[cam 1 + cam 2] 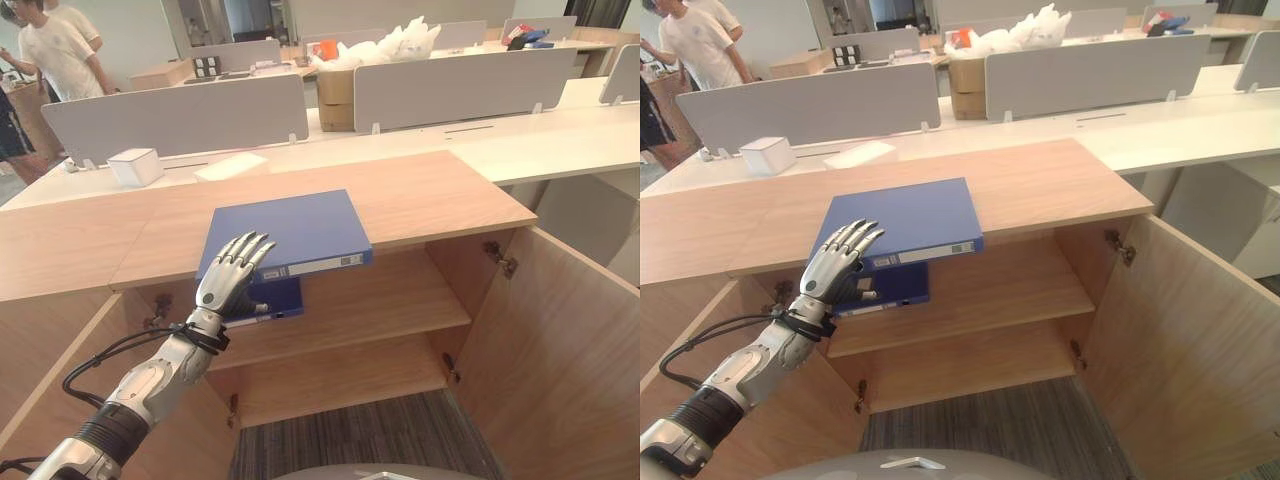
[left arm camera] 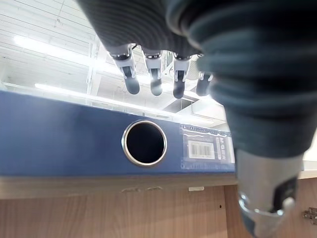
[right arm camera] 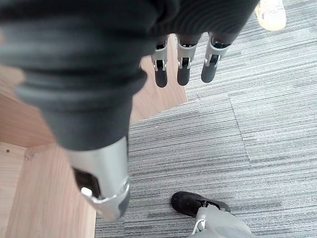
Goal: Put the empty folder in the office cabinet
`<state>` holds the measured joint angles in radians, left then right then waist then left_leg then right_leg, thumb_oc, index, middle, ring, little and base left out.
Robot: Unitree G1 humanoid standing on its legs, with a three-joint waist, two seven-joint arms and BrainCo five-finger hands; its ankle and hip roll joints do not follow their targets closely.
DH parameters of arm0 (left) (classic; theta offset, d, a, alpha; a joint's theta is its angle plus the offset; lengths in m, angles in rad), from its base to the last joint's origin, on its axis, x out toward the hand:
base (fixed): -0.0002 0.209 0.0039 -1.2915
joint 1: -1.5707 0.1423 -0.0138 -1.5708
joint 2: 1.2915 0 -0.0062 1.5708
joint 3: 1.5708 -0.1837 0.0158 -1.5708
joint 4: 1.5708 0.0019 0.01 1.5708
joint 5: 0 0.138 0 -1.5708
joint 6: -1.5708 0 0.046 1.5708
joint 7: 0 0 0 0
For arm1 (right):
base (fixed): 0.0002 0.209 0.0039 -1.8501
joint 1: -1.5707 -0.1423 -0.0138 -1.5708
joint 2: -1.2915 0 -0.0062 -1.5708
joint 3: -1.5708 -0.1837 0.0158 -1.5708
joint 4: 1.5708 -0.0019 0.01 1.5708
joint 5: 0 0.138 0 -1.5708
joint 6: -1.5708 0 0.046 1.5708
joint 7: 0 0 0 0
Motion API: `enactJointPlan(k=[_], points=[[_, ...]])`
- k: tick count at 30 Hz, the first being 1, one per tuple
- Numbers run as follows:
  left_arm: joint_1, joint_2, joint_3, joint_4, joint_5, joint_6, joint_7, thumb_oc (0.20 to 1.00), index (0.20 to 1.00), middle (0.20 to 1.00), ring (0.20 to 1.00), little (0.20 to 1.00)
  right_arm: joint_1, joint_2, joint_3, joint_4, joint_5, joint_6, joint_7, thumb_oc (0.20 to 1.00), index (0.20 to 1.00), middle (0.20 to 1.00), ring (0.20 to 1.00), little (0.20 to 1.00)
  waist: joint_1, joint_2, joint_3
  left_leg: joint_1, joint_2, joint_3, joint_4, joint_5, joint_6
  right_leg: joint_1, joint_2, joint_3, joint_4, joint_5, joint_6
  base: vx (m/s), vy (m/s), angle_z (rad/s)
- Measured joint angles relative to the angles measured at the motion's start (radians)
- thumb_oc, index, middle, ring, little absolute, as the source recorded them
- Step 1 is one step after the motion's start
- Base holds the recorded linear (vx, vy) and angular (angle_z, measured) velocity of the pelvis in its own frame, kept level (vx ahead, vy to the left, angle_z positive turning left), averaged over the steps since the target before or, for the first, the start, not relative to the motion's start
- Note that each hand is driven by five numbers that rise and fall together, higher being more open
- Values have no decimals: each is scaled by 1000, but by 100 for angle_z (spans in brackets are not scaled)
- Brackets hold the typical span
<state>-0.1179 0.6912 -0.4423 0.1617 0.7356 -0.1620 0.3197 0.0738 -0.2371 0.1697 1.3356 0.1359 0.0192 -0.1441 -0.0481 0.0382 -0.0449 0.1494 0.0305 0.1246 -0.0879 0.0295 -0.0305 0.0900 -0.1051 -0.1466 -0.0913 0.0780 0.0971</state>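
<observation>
A blue folder [image 1: 290, 230] lies flat on the wooden cabinet top [image 1: 420, 195], its spine overhanging the front edge. My left hand [image 1: 228, 275] is raised in front of that spine [image 2: 74, 144], open, its straight fingers [image 2: 154, 79] reaching over the folder's upper edge; I cannot tell whether they touch it. The spine carries a round ring hole [image 2: 144, 142] and a barcode label. A second blue folder [image 1: 272, 298] lies on the upper shelf [image 1: 390, 300] just below. My right hand [image 3: 184, 69] hangs open over grey carpet beside a cabinet door.
Both cabinet doors stand open; the right door [image 1: 560, 340] swings out wide. Inside are two wooden shelves. Behind the cabinet is a white desk with a white box [image 1: 134, 165] and grey dividers. People [image 1: 55, 50] stand at the far left. A person's shoe [image 3: 271, 12] shows on the carpet.
</observation>
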Motion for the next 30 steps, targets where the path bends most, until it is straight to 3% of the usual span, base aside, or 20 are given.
enactJointPlan(k=[30], points=[[0,-2,-32,36,-2,1,-7,1000,1000,1000,1000,1000,0,0,2,1,-8,1,-3,1000,1000,1000,1000,1000,-1,-2,2,1,0,2,0,0,0,0,0,2,0,0,0,0,0,0]])
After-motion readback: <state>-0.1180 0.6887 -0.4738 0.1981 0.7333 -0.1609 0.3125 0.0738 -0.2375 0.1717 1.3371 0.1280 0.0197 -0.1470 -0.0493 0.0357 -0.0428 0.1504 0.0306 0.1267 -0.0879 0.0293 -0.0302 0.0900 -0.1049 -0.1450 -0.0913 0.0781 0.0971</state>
